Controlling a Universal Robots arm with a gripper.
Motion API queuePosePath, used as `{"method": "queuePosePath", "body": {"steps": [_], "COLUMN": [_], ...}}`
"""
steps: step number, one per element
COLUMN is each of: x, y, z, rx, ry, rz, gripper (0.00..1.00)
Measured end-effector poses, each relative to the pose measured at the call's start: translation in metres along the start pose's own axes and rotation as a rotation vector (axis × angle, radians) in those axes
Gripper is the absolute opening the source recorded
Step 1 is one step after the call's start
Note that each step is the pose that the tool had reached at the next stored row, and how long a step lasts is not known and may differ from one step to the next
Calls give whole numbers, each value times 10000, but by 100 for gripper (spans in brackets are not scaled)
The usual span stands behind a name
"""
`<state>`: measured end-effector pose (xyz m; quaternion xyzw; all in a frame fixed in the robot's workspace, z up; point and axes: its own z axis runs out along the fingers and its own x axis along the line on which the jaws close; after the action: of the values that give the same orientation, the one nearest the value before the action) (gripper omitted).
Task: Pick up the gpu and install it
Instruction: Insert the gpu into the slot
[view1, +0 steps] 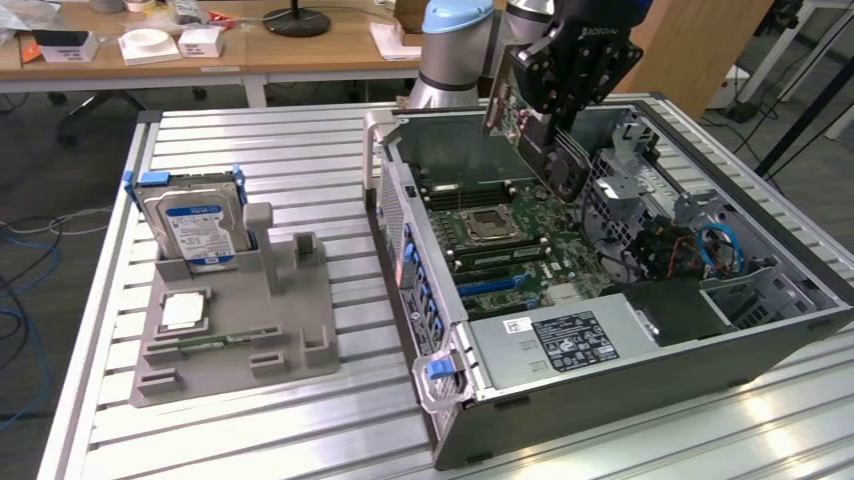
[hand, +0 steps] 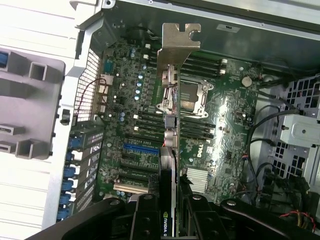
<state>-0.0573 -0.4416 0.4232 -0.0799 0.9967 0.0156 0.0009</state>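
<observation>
1. My black gripper (hand: 169, 220) pinches the gpu (hand: 178, 47), a thin green circuit card with a black cooler and a silver end bracket, with a jaw pressed on each face.
2. The pick-up looks done: the card hangs edge-down above the green motherboard (view1: 534, 215) inside the open grey computer case (view1: 601, 420).
3. The install is unfinished, as the card is not yet seated in any slot.

The arm (view1: 447, 80) is built of silver-grey tubing, with a joint (view1: 459, 18) capped in light blue. The gripper (view1: 537, 118) is made of black plates, marked with white lettering (view1: 597, 33); its finger links (hand: 142, 220) are seen as glossy black.
</observation>
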Motion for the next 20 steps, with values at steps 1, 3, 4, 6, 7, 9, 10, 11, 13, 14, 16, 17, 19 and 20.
{"method": "queuePosePath", "body": {"steps": [1, 3, 4, 6, 7, 9, 10, 11, 13, 14, 16, 17, 19, 20], "x": [0, 0, 0, 0, 0, 0, 0, 0, 0, 0, 0, 0, 0, 0], "y": [0, 0, 0, 0, 0, 0, 0, 0, 0, 0, 0, 0, 0, 0], "z": [0, 0, 0, 0, 0, 0, 0, 0, 0, 0, 0, 0, 0, 0], "rx": [0, 0, 0, 0, 0, -1, -1, -1, -1, -1, -1, -2, -1, -2], "ry": [0, 2, 2, 3, 4, 5, 6, 6, 7, 7, 8, 8, 10, 10], "rz": [-16, -48, -64, -96, -113, -144, -161, -177, -209, -225, -258, -275, -310, -328], "gripper": [26, 26, 26, 26, 26, 26, 26, 26, 26, 26, 26, 26, 26, 26]}}
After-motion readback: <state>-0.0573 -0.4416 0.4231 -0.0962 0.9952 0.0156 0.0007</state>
